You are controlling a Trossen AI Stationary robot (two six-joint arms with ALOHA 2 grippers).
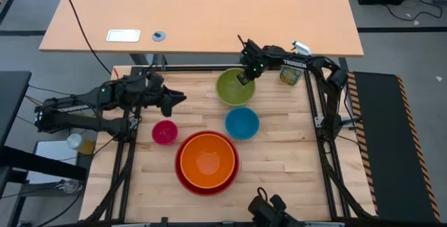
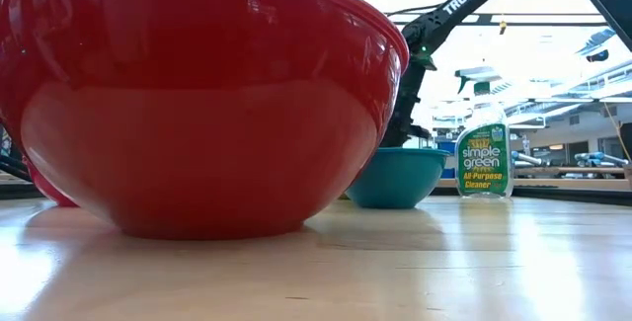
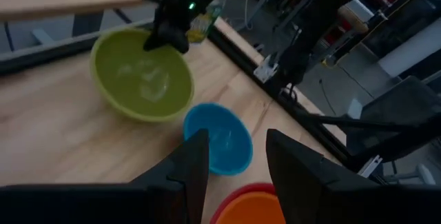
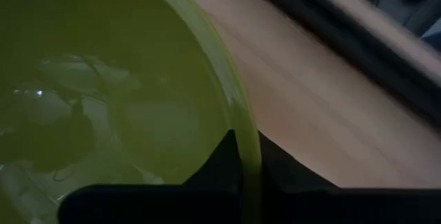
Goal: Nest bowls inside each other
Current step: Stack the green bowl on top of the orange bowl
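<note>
The green bowl [image 1: 235, 87] stands on the wooden table at the far middle, with my right gripper [image 1: 244, 77] shut on its far right rim. The blue bowl [image 1: 242, 123] sits just nearer. The orange bowl [image 1: 207, 160] is nested in the red bowl [image 1: 183, 179] near the front. The small pink bowl [image 1: 165, 132] rests on its base at the left. My left gripper [image 3: 234, 165] hovers open above the table's left side, pointing toward the green and blue bowls and holding nothing. My right gripper pinches the green bowl's rim [image 4: 238, 114] on its far right side, one finger inside the bowl and one outside. The fingers come from above, slanting down. The bowl's base still appears to sit on the table.
A green spray bottle [image 1: 290, 73] stands at the back right corner, close to my right arm. Black frame rails [image 1: 316, 108] run along the table's sides. A larger tan desk [image 1: 209, 10] lies beyond the far edge. Bare wood shows at the front right.
</note>
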